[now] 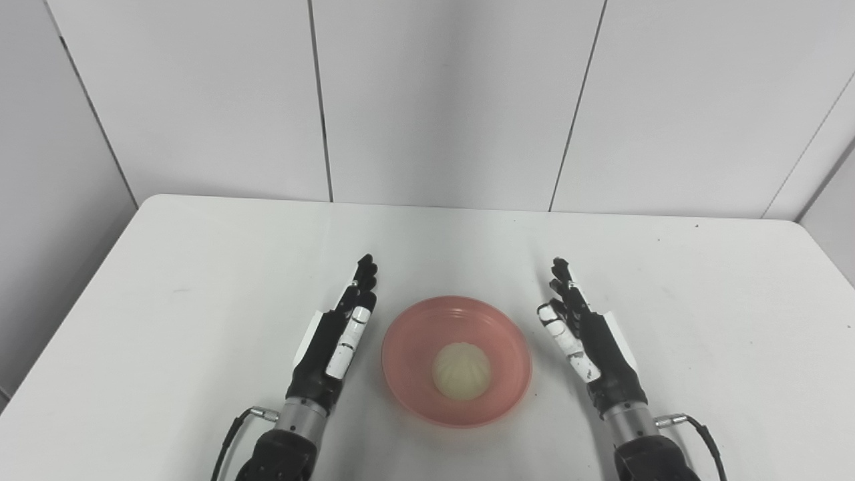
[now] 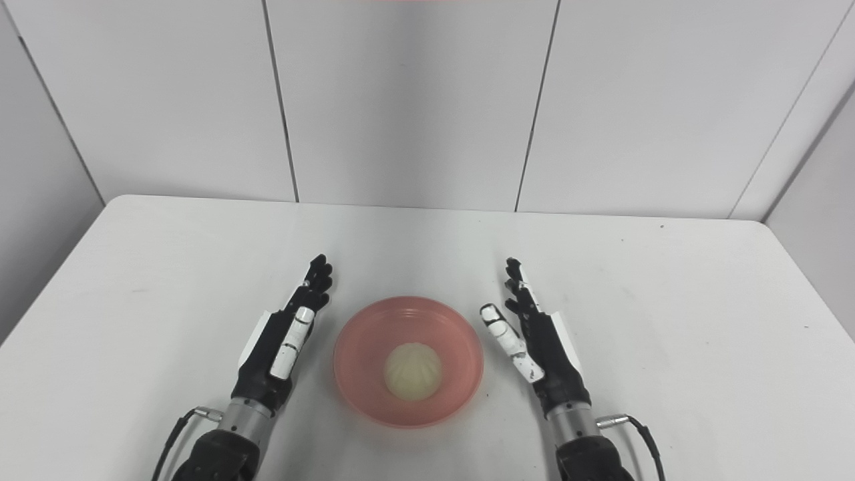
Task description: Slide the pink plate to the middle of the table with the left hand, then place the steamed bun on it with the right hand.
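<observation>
The pink plate (image 1: 414,334) sits near the middle of the white table, toward its front. A pale steamed bun (image 1: 461,371) rests inside the plate, slightly toward the near side. My left hand (image 1: 337,337) lies just left of the plate, open, fingers stretched forward, apart from the rim. On the plate's right side my right hand (image 1: 582,337) is open too, fingers straight and pointing away, holding nothing. Neither hand touches the plate or the bun.
The white table (image 1: 200,267) spreads wide on both sides and behind the plate. Grey wall panels (image 1: 441,100) stand right behind its far edge. Cables (image 1: 230,434) trail from both wrists near the front edge.
</observation>
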Controlling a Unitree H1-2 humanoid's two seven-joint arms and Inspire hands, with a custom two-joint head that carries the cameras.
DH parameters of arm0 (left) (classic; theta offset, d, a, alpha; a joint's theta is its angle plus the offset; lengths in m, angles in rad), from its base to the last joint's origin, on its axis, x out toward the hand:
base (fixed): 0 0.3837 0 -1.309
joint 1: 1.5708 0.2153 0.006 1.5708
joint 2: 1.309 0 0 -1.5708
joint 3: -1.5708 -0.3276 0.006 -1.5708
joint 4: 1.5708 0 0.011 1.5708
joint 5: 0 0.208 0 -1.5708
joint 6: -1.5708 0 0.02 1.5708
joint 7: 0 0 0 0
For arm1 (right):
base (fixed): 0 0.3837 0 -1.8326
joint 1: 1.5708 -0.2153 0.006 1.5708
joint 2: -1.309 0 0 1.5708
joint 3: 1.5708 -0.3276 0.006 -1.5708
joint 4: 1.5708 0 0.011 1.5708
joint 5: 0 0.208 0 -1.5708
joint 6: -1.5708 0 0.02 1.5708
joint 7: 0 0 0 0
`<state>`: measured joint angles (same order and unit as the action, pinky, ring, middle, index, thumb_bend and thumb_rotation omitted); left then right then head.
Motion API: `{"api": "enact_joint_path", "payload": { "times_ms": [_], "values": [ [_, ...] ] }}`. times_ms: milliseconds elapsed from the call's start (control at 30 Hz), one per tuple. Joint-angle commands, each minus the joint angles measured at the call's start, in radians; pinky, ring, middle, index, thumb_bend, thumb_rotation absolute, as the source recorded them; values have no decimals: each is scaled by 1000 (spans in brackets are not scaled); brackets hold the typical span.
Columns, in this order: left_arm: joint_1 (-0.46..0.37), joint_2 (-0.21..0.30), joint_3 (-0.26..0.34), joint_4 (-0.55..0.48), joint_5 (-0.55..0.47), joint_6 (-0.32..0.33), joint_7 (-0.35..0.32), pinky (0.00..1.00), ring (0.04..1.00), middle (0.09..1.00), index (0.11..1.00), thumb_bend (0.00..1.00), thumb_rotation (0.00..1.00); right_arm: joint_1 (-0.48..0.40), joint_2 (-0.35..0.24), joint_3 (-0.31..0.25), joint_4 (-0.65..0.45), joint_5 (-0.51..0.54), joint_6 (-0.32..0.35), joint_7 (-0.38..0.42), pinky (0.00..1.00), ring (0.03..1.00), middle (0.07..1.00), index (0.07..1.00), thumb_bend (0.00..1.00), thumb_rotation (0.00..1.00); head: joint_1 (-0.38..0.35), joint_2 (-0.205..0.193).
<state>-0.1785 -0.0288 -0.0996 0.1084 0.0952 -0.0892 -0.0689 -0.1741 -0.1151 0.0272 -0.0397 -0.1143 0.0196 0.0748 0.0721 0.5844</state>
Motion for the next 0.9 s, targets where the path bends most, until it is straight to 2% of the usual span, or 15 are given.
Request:
{"api": "enact_joint_path", "payload": {
  "times_ms": [0,100,233,400,600,867],
  "values": [
    [-4,-16,4,-32,-6,10,19,1000,1000,1000,1000,675,1000,-22,11,-12,-8,33,2,-2,924,978,999,1000,519,923,1,1],
    [0,-24,12,-46,-25,41,13,1000,1000,1000,1000,697,1000,-21,21,-18,-9,62,23,-1,929,983,1000,1000,526,911,0,9],
    [5,-31,22,-62,-48,76,13,1000,1000,1000,1000,651,1000,-19,31,-20,-15,90,53,4,925,981,1000,1000,511,888,1,11],
    [3,-22,23,-74,-77,129,-4,1000,1000,1000,1000,650,1000,-15,47,-26,-33,155,86,17,944,977,1000,1000,500,882,0,12],
    [-8,-23,33,-64,-111,134,-6,1000,1000,1000,1000,650,1000,-15,67,-35,-42,191,118,7,961,967,1000,1000,526,862,-3,12],
    [-20,-20,50,-46,-130,132,-5,1000,1000,1000,1000,643,1000,-20,77,-39,-32,209,116,5,969,967,993,1000,539,867,-11,12]
  ]
}}
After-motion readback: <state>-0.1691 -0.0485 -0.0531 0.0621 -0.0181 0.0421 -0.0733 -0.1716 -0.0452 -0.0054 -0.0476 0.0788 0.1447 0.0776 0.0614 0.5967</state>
